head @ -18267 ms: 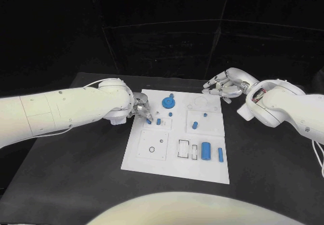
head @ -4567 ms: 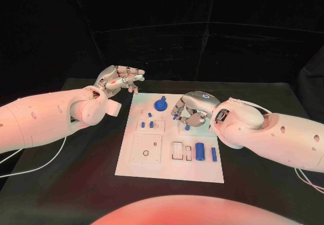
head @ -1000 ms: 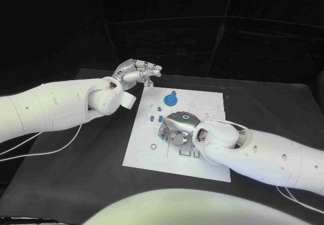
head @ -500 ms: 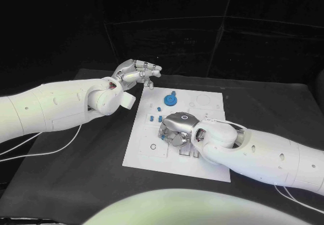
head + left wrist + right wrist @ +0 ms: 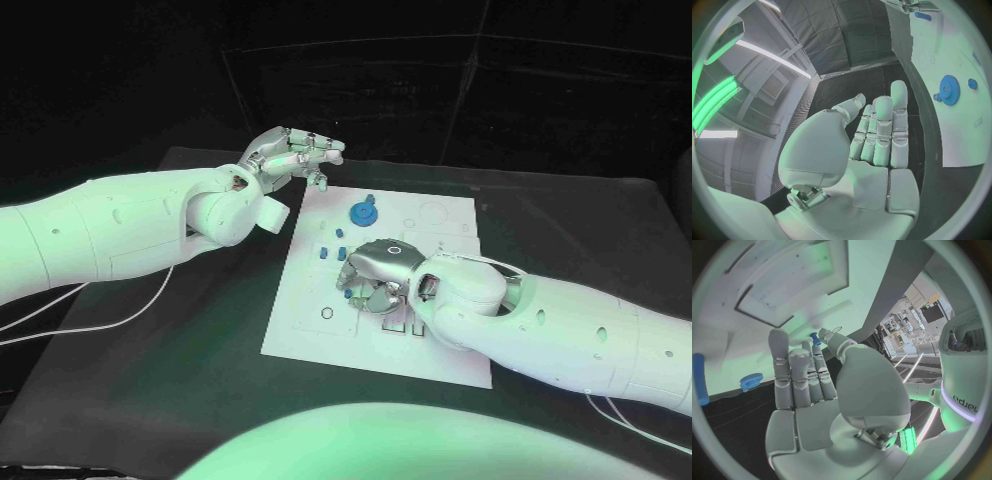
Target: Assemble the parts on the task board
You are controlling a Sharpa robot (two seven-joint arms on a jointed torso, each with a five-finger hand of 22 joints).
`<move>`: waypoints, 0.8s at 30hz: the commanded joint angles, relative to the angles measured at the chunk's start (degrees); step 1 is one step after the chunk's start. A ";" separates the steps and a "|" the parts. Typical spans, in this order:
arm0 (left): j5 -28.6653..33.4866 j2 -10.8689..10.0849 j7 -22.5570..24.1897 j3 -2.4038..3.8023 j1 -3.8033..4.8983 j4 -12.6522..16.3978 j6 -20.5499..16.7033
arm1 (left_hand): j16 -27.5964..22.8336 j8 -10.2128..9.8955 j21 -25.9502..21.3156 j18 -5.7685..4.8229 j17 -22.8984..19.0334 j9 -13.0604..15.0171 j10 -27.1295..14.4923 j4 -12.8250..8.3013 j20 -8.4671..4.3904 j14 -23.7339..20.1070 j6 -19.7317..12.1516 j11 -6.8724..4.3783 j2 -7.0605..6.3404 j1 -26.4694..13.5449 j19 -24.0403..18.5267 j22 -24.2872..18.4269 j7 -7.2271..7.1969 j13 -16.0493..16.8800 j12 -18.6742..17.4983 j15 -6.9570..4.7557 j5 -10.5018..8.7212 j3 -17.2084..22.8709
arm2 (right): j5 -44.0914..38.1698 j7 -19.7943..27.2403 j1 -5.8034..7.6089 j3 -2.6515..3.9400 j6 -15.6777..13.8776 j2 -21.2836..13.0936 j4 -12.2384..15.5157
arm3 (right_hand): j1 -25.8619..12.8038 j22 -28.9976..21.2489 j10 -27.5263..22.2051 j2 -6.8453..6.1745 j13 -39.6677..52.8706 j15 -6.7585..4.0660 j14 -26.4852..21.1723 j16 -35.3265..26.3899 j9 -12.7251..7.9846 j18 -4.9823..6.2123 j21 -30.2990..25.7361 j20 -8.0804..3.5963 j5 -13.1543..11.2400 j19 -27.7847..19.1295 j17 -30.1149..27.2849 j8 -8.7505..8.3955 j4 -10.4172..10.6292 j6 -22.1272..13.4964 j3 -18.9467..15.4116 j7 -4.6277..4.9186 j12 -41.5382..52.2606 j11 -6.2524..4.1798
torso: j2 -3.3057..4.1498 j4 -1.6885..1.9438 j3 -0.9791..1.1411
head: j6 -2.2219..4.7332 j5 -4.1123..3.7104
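Right hand (image 5: 378, 283) sits low over the middle of the task board (image 5: 440, 362), fingertips parted around a small blue part (image 5: 815, 338) standing in the board. Left hand (image 5: 293, 155) floats off the board's far-left corner, fingers loosely apart, holding nothing. Blue gear (image 5: 364, 212) sits near the far edge.

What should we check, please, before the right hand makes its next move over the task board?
1. Right hand holds a part: no; the right wrist view shows a small blue peg standing in the board between its parted fingertips.
2. Right hand is over the task board: ok, above its middle.
3. Target hole under the hand is free: no; the small blue peg stands in it.
4. Left hand is clear of the board: ok; it hangs open beyond the far left corner.
5. Blue gear is away from the right hand: ok; it sits near the far edge.
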 commanded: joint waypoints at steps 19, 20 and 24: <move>0.30 -0.24 0.11 0.04 0.09 0.00 0.62 | 0.17 0.34 -0.38 0.78 -0.16 -0.10 -0.54 0.28 0.19 0.06 -0.57 0.07 -0.11 -0.64 0.35 -0.11 0.00 0.05 0.27 0.22 0.05 -0.04 | 1.63 1.79 0.62 0.14 -10.98 -10.28 8.06 | 0.38 6.49 -0.52 1.28 1.13 -0.77 2.42 5.64 0.32 -0.74 3.58 -0.57 5.00 4.49 3.50 0.98 -0.05 0.43 -2.03 -0.78 9.42 -0.88 | -0.16 -0.16 -0.06 | 0.93 -0.56; 0.30 -0.26 0.11 0.04 0.09 0.01 0.62 | 0.17 0.34 -0.38 0.78 -0.16 -0.10 -0.54 0.28 0.19 0.06 -0.57 0.07 -0.11 -0.64 0.35 -0.11 0.00 0.05 0.27 0.22 0.05 -0.04 | 2.09 1.38 1.12 0.16 -10.17 -11.25 8.42 | -0.03 7.35 -0.29 1.09 1.06 -0.83 2.88 6.21 0.29 -0.88 4.12 -0.59 4.64 5.00 4.16 0.94 0.19 0.49 -2.20 -0.84 9.68 -0.97 | -0.14 -0.16 -0.05 | 1.03 -0.65; 0.30 -0.35 0.09 0.03 0.08 0.07 0.65 | 0.17 0.34 -0.38 0.78 -0.16 -0.10 -0.54 0.28 0.19 0.06 -0.57 0.07 -0.11 -0.64 0.35 -0.11 0.00 0.05 0.27 0.22 0.05 -0.04 | 3.11 -1.10 3.79 0.20 -5.49 -14.87 8.94 | -2.86 4.89 -2.74 -1.02 0.27 -0.74 2.25 4.75 0.04 -0.48 2.62 -0.70 3.67 4.03 2.11 0.00 2.06 -1.26 -7.31 -1.18 9.66 -1.05 | -0.06 -0.15 0.04 | 1.50 -1.10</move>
